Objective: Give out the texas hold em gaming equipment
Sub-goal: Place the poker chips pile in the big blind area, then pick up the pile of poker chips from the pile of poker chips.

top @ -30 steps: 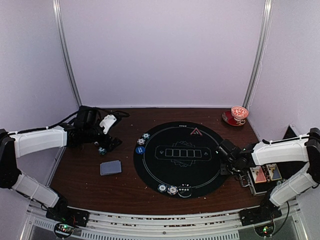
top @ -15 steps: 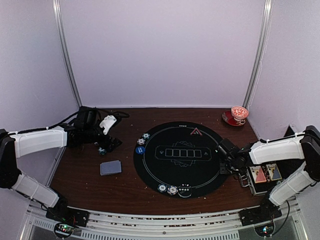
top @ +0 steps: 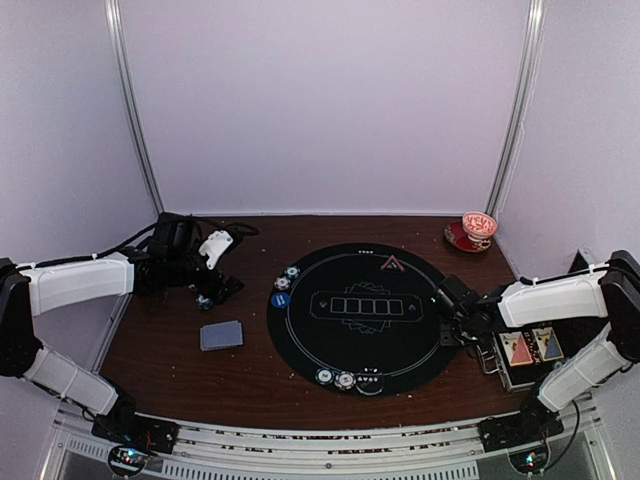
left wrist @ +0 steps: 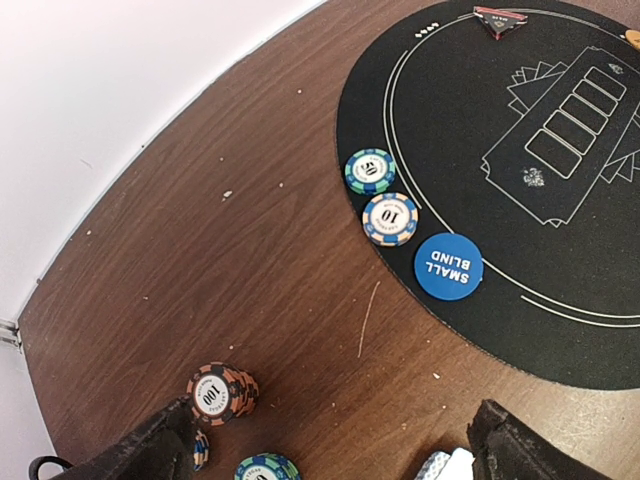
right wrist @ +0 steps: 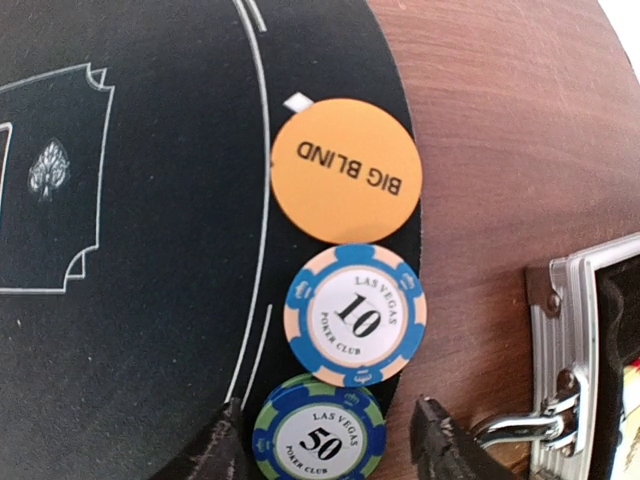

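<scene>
The right wrist view shows my right gripper (right wrist: 328,425) open around a green-and-blue 50 chip (right wrist: 318,432) lying on the black mat's (right wrist: 130,250) edge, with a gap on each side. Just beyond it lie a blue-and-white 10 chip (right wrist: 355,315) and the orange BIG BLIND disc (right wrist: 345,170). My left gripper (left wrist: 335,455) stands wide open above the wood, holding nothing. A stack of red 100 chips (left wrist: 222,392) and a green chip (left wrist: 265,468) sit by its left finger, and card corners (left wrist: 445,467) by its right. The blue SMALL BLIND disc (left wrist: 448,266) and two chips (left wrist: 390,219) lie on the mat's left edge.
A red-patterned cup and saucer (top: 478,228) stand at the back right. An open metal case (top: 525,355) lies just right of my right gripper (top: 447,325). A grey-blue card deck (top: 221,335) lies left of the mat (top: 360,340), and three chips (top: 345,380) sit on its near edge. The red triangle marker (top: 391,263) is at the far side.
The right arm has edged slightly left toward the mat and its jaws have widened. The left arm has not moved.
</scene>
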`<control>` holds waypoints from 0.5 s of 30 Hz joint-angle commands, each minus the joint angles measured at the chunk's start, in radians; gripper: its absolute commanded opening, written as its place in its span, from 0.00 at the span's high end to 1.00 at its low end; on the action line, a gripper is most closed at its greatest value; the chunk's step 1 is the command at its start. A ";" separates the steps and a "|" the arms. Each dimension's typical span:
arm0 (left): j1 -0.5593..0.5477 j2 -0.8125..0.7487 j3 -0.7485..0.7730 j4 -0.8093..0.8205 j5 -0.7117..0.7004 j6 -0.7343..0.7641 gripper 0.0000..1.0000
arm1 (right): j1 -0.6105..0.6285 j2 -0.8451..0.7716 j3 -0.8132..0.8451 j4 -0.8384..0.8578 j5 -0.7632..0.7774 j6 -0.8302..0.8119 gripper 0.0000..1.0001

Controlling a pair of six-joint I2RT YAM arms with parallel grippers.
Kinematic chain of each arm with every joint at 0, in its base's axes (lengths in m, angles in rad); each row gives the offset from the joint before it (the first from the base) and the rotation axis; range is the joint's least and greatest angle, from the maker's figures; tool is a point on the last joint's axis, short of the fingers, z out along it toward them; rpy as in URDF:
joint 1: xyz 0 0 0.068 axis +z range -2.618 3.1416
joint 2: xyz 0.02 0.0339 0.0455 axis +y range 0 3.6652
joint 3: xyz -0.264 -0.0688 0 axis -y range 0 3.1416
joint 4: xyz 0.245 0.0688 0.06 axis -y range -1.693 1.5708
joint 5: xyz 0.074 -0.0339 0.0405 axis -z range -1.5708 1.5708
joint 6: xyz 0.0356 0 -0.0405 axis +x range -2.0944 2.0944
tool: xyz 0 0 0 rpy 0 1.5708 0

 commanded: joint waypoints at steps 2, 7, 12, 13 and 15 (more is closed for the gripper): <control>0.009 -0.023 -0.007 0.042 0.004 -0.010 0.02 | -0.005 -0.011 0.020 -0.024 -0.009 -0.006 0.35; 0.009 -0.027 -0.007 0.044 -0.008 -0.009 0.02 | 0.001 -0.062 0.050 -0.043 -0.025 -0.013 0.23; 0.017 -0.025 -0.006 0.045 -0.031 -0.013 0.02 | 0.039 -0.141 0.127 -0.066 -0.025 -0.043 0.13; 0.021 -0.023 -0.003 0.044 -0.033 -0.014 0.02 | 0.049 -0.156 0.146 -0.067 -0.025 -0.052 0.12; 0.029 -0.015 0.002 0.042 -0.037 -0.016 0.02 | 0.070 -0.173 0.179 -0.068 -0.021 -0.075 0.09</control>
